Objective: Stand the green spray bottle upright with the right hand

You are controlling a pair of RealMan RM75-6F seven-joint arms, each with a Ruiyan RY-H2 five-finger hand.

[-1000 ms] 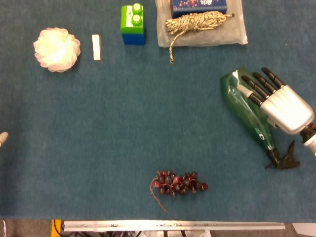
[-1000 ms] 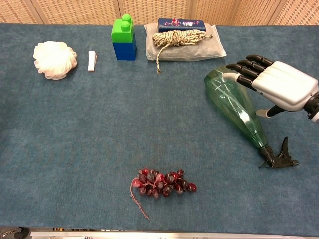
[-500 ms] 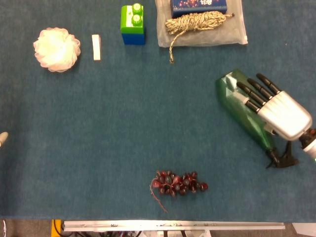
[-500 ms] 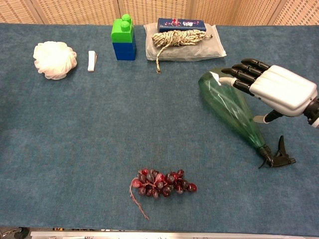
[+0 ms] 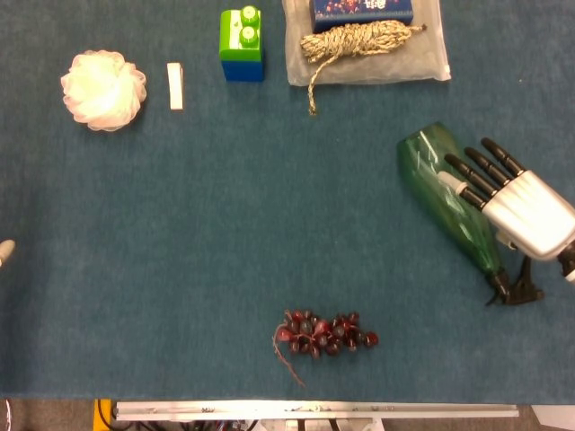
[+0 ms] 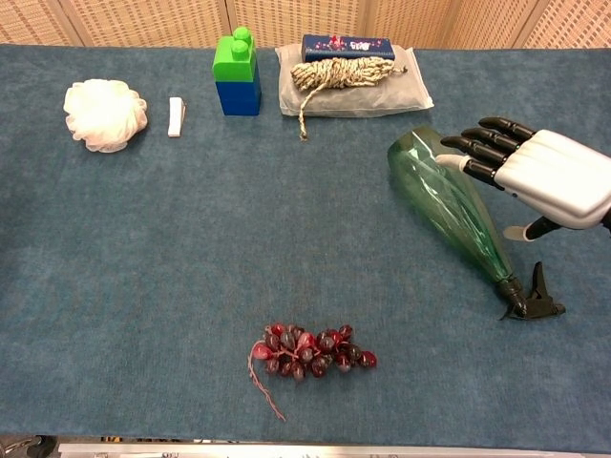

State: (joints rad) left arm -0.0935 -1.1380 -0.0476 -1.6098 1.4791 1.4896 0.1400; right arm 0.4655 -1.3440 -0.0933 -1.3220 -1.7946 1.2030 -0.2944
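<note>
The green spray bottle (image 5: pixel 443 191) (image 6: pixel 442 196) lies on its side on the blue table cloth at the right. Its wide base points up-left and its black trigger nozzle (image 5: pixel 516 291) (image 6: pixel 533 301) points toward the front right. My right hand (image 5: pixel 526 212) (image 6: pixel 551 177) hovers at the bottle's right side with its fingers stretched out and apart. The black fingertips (image 5: pixel 460 169) reach over the bottle's upper edge, and nothing is gripped. A pale tip (image 5: pixel 4 251) pokes in at the left edge of the head view, perhaps my left hand.
Dark red grapes (image 5: pixel 325 332) (image 6: pixel 310 350) lie near the front middle. At the back are a white puff (image 5: pixel 103 88), a small white block (image 5: pixel 176 86), a green-and-blue brick (image 5: pixel 242 43), and a clear bag (image 5: pixel 431 63) holding a rope coil (image 5: pixel 359 40) and a blue box (image 6: pixel 347 46).
My right hand has drawn back slightly to the right, still partly over the bottle. The bottle rocked left, then settled back close to where it lay.
</note>
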